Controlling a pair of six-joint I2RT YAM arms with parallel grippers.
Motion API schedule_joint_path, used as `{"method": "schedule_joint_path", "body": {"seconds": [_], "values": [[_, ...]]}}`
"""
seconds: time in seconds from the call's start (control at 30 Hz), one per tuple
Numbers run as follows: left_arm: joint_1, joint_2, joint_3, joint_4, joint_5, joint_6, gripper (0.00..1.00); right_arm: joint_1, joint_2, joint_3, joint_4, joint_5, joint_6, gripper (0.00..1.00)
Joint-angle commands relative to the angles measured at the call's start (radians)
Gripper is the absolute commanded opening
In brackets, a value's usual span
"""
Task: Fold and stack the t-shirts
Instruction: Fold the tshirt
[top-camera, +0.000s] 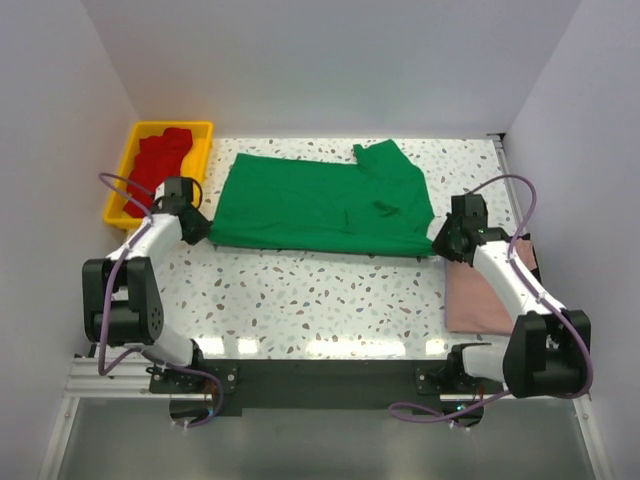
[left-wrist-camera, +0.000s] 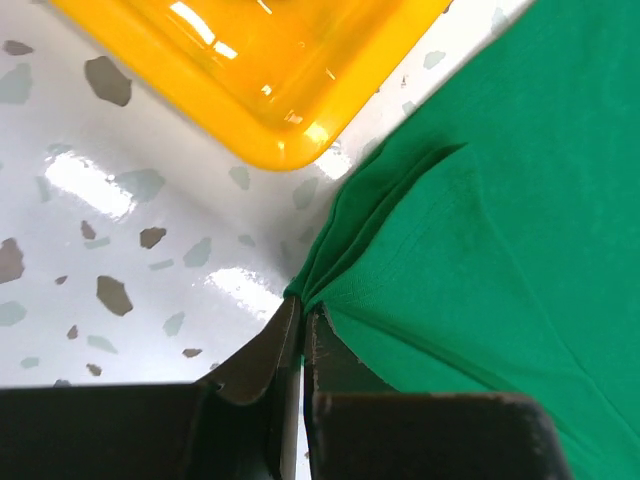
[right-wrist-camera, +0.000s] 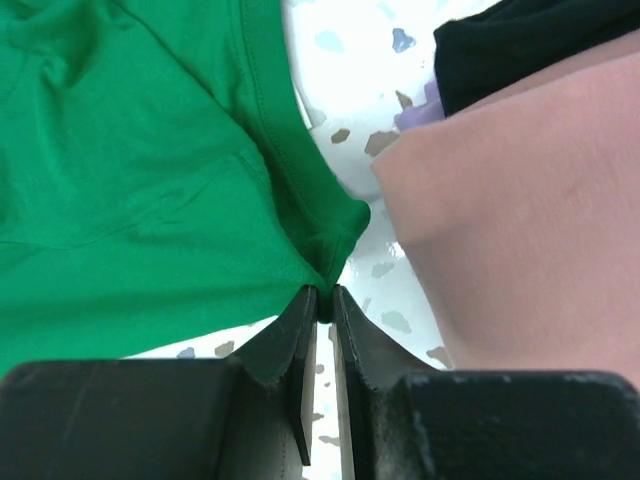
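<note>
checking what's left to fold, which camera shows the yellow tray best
Top external: nearly the whole yellow tray shows at far left, red t-shirts piled inside. Left wrist catches only one glossy corner; right wrist shows none of it.
</note>
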Motion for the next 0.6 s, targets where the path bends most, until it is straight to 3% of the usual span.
{"method": "schedule_joint_path", "body": {"seconds": [0.0, 0.3, 0.37, 0.43, 0.47, 0.5, 0.57], "values": [[0.022, -0.11, -0.051, -0.049, -0.075, 0.023, 0.0, -0.016, -0.06, -0.018, -0.061, -0.019, -0.032, 0.14], [0.023, -0.358, -0.23, -0.125, -0.067, -0.035, 0.0, -0.017, -0.267, -0.145, -0.149, -0.176, 0.014, 0.18], [0.023, -0.412, -0.259, -0.148, -0.058, -0.051, 0.02, -0.017, -0.31, -0.17, -0.176, -0.184, 0.025, 0.27], [0.023, -0.444, -0.272, -0.168, -0.049, -0.055, 0.29, -0.017, -0.376, -0.195, -0.205, -0.182, 0.031, 0.36], [0.023, -0.472, -0.278, -0.174, -0.038, -0.055, 0.43, -0.016, -0.396, -0.199, -0.217, -0.182, 0.032, 0.47], [0.025, -0.486, -0.28, -0.175, -0.035, -0.052, 0.63, -0.017, -0.426, -0.195, -0.227, -0.185, 0.031, 0.53], [0.023, -0.515, -0.267, -0.18, -0.029, -0.04, 0.71, -0.016, -0.45, -0.18, -0.239, -0.188, 0.026, 0.69]]}}
